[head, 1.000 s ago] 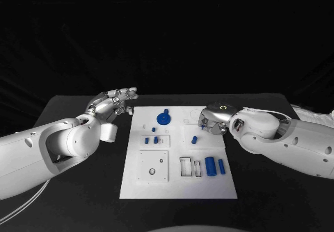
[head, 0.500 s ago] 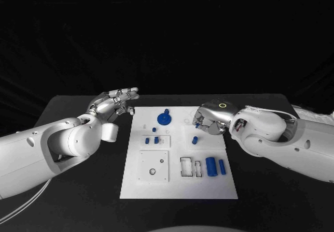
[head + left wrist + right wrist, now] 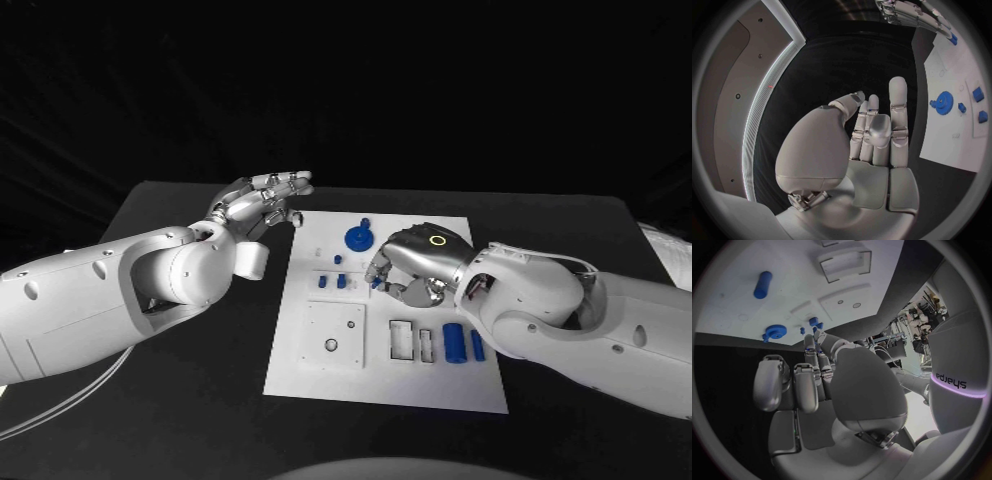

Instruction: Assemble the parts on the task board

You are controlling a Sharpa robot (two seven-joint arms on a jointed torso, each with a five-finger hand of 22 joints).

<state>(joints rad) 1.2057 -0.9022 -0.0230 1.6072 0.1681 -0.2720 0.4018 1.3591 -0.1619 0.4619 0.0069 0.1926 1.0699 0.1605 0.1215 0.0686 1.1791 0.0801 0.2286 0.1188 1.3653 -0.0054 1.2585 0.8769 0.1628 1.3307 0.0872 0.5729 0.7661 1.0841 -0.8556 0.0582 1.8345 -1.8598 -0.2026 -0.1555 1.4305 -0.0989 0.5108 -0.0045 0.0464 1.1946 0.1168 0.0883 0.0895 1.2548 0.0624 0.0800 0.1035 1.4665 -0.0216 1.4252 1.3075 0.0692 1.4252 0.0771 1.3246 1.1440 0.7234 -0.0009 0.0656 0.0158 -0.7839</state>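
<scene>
Surface (image 3: 173, 400): black, carrying one white task board (image 3: 382, 385) in its middle.
Task board: a long white plate running from near to far, with both arms flanking it.
Blue gear (image 3: 359, 238): one, lying at the far end of the board; also seen in the left wrist view (image 3: 942, 99).
Small blue parts (image 3: 332, 283): two, side by side, just near of the gear and left of the right robot hand.
Tiny blue peg (image 3: 338, 260): one, between the gear and the two small parts.
Blue cylinders (image 3: 453, 342): two, lying side by side at the right of the board's near half; the thicker one is on the left, the thinner one (image 3: 477, 346) is partly behind the right arm.
Recessed frames (image 3: 397, 338): two rectangular slots, just left of the cylinders.
Square block (image 3: 332, 337): one white raised plate with a round hole, at the near left of the board.
Left robot hand (image 3: 260, 204): holds nothing; fingers extended and slightly apart, raised beside the board's far left corner, clear of the board.
Right robot hand (image 3: 405, 268): above the middle of the board, just right of the two small parts; fingers curled in and downward. In the right wrist view a small blue piece (image 3: 814, 322) sits at its fingertips (image 3: 811, 342), but I cannot tell whether it is pinched.
</scene>
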